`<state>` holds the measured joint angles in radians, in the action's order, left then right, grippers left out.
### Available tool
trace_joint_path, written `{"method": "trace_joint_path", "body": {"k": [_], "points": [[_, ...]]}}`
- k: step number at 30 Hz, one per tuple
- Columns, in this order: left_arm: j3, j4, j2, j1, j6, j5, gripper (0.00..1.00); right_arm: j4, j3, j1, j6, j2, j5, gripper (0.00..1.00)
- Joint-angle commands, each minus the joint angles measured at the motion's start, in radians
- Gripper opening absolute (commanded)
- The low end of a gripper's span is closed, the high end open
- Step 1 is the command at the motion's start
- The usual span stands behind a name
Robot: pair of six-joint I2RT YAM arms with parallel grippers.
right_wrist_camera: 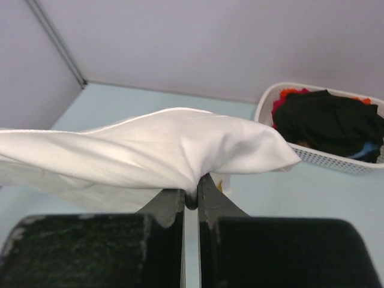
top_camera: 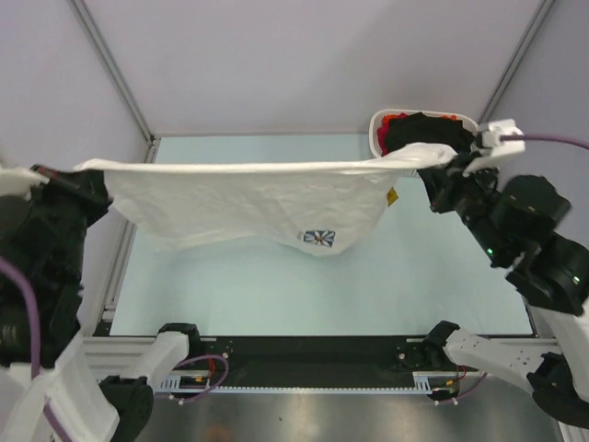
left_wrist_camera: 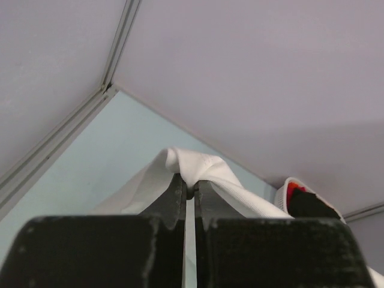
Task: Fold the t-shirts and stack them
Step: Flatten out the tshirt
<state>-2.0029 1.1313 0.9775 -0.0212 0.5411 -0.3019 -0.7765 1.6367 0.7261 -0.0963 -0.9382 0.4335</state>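
pale blue table [top_camera: 230,295] inside a grey-walled enclosure: at left, the left arm [top_camera: 46,239] stands raised, and the left jaws are pinched tight on one bunched corner of the white t-shirt [top_camera: 248,198]. the shirt hangs stretched in the air across the table's width, its upper edge taut and its body sagging below, with a blue-square daisy print [top_camera: 318,238] near the lower hem, right of centre. at the far right corner a white perforated basket [top_camera: 379,124] holds a black shirt [top_camera: 423,129] over a red shirt [top_camera: 396,117]. at right, on the right arm [top_camera: 515,221], the right jaws are clamped on the white shirt's other end, just in front of the basket.
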Motion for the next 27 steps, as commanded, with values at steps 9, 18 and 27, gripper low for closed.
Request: {"method": "trace_joint_path", "body": {"k": [9, 18, 27], "points": [[-0.241, -0.007, -0.120, 0.006, -0.079, -0.117, 0.00, -0.054, 0.080, -0.223, 0.029, 0.193, -0.168, 0.00], [0.068, -0.177, 0.081, 0.003, -0.089, 0.016, 0.00, 0.224, -0.266, -0.419, 0.006, 0.124, -0.314, 0.00], [0.296, -0.435, 0.504, 0.018, -0.087, 0.077, 0.00, 0.649, -0.358, -0.310, 0.093, -0.388, -0.196, 0.00]]}}
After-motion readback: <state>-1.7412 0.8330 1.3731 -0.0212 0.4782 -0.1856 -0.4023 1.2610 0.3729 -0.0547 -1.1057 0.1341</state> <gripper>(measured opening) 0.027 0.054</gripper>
